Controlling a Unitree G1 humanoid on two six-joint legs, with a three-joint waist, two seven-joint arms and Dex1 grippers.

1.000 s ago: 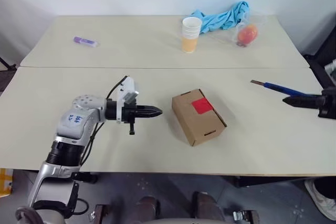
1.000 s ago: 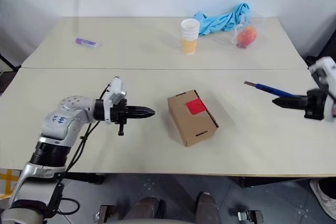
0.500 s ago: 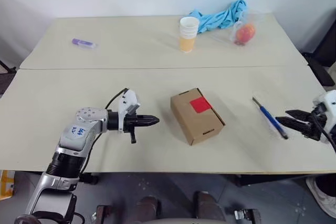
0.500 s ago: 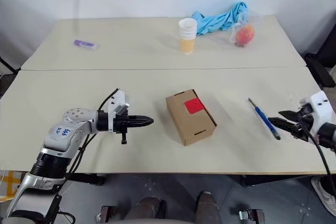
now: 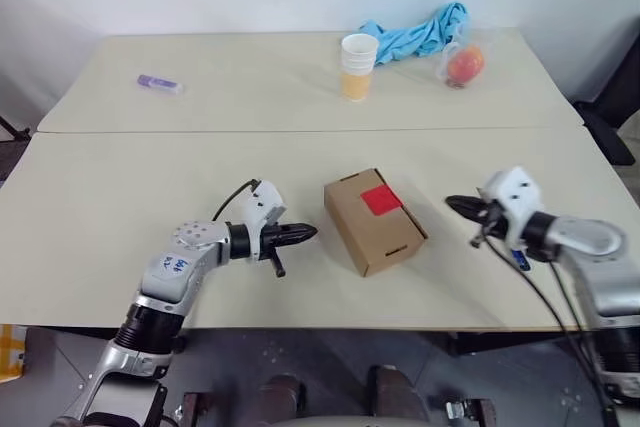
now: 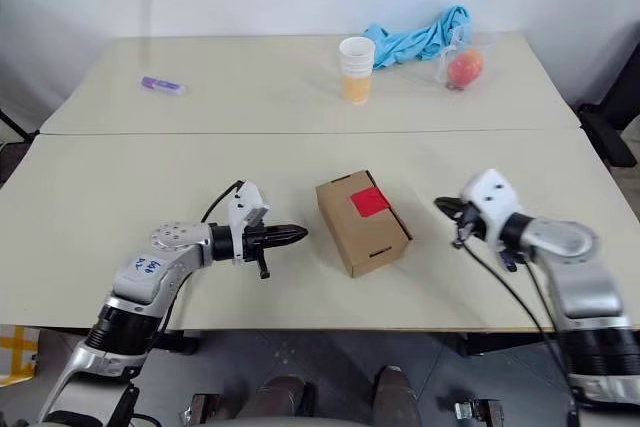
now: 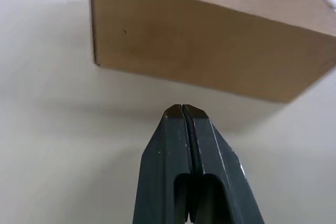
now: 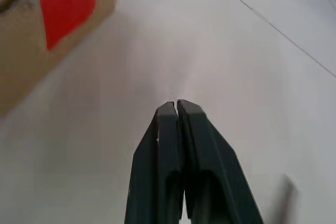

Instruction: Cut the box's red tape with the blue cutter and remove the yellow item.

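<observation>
Left eye view shows the box (image 5: 374, 220) lying at a slant near the middle of the near worktop (image 5: 120, 187), its flaps down and the red tape (image 5: 381, 200) unbroken across the top seam, so nothing has been cut and the yellow item is presumably shut inside, out of sight. The left pincer (image 5: 308, 233) sits low over the worktop just beside the box's left wall, its fingers pressed together and empty; the left wrist view has that brown wall close ahead of the tips, which suggests this arm is placed to brace the box against sliding when a blade drags across the tape. The right pincer (image 5: 452, 204) hangs on the box's other side, a little apart from it, pointing toward it with fingers likewise pressed together on nothing; the right wrist view catches the red patch off to one side. The blue cutter (image 5: 519, 259) appears to lie on the worktop under the right forearm, only a short blue end showing behind the wrist, so it is not in hand. Judging from this, the tool has to be picked up properly before the cut can start. A paper cup (image 5: 358, 66), a blue cloth (image 5: 420, 29), a bagged fruit (image 5: 467, 65) and a purple marker (image 5: 160, 82) rest on the far worktop, well clear
</observation>
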